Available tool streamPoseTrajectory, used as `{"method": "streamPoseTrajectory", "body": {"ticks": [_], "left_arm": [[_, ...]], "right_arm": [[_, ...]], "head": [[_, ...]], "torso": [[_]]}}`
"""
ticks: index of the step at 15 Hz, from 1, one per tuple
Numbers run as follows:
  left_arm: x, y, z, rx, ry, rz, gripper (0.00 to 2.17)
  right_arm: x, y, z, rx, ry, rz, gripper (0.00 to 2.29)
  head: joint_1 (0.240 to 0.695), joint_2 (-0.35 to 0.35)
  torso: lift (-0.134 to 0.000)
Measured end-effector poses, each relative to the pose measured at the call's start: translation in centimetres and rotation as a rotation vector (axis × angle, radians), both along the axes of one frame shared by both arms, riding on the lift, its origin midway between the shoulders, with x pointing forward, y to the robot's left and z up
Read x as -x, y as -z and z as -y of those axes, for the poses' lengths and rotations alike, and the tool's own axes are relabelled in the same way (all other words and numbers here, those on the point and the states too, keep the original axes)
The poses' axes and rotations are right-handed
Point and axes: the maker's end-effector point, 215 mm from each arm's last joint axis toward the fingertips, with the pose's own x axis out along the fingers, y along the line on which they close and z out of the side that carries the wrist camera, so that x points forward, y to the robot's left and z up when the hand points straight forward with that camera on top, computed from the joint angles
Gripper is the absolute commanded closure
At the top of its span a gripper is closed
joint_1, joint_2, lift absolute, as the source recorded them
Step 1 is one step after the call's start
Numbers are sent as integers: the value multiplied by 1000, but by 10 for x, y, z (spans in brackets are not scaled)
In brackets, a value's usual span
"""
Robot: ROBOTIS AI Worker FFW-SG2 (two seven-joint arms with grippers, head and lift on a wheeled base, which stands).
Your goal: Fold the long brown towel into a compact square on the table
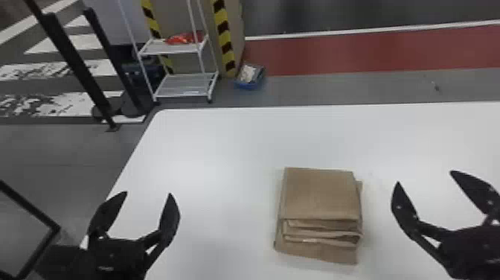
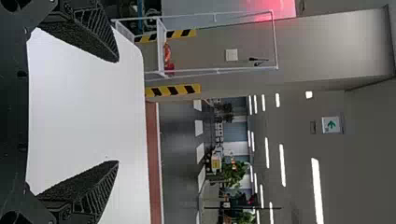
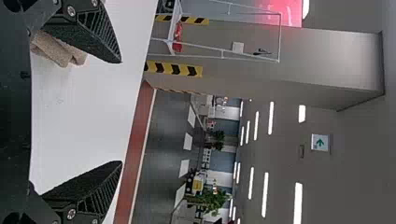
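Observation:
The brown towel [image 1: 320,195] lies on the white table [image 1: 223,149] as a compact, roughly square stack, its layered folds facing the near side and a lower layer sticking out beneath them. To its left, well apart from it, my left gripper [image 1: 148,193] stands open; in its wrist view the left gripper [image 2: 117,112] has nothing between its fingers. My right gripper [image 1: 424,177] is open just right of the stack, not touching it. In the right wrist view, part of the towel [image 3: 58,50] shows beyond one finger of the right gripper [image 3: 121,112].
Behind the table's far left corner stand a white wire shelf [image 1: 186,83] and black posts [image 1: 74,63]. A blue bin [image 1: 250,76] sits on the floor past the far edge. A dark-framed panel [image 1: 22,231] is at the near left.

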Motion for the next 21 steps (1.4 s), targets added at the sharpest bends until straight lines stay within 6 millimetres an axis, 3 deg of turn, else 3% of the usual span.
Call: {"method": "streamPoseTrajectory", "body": {"ticks": [21], "left_arm": [[19,-7,8,-3,32,0,124]], "right_arm": [[1,2,-18,-18,-26,-33,134]], "head": [[695,222]], "torso": [[-124]]}}
